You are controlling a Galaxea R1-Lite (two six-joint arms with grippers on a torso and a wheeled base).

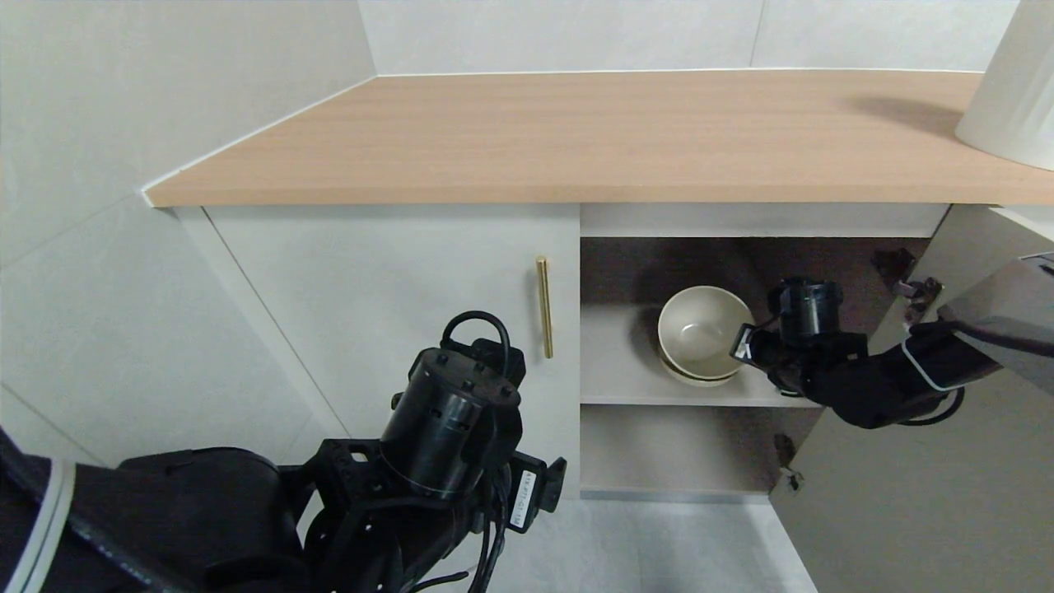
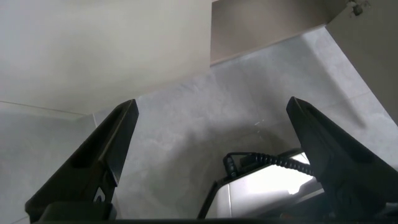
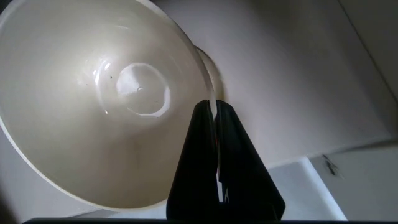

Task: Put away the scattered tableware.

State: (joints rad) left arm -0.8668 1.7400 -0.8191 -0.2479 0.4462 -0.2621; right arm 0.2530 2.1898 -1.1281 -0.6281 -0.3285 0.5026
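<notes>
Inside the cabinet [image 1: 741, 247] under the bench [image 1: 576, 140], on the upper shelf [image 1: 617, 371], you have a cream bowl [image 1: 700, 329] sitting over a second bowl [image 1: 696, 379], of which only the rim shows beneath it. Whether the top bowl rests fully in the lower one or is held a little clear of it, you cannot tell. The pair stands near the middle of the visible shelf, near its front edge. The right door [image 1: 906, 494] stands swung open, while the left door [image 1: 387, 313], with its brass handle [image 1: 543, 306], is closed. On the bench, at the far right, stands a white container [image 1: 1009, 91], well apart from the bowls. Your right arm [image 1: 873, 383] reaches into the cabinet from the right, across the open door, at the level of the upper shelf. The right jaws are clenched on the top bowl's rim at its right side, one on the inside and one on the outside, as the right wrist view shows against the glossy inner wall [image 3: 124, 93]. Your left arm [image 1: 445, 428] hangs low in front of the closed door with its wrist turned downward. The left jaws are spread wide and grasp nothing, pointing at the pale tiled floor [image 2: 186, 143].
</notes>
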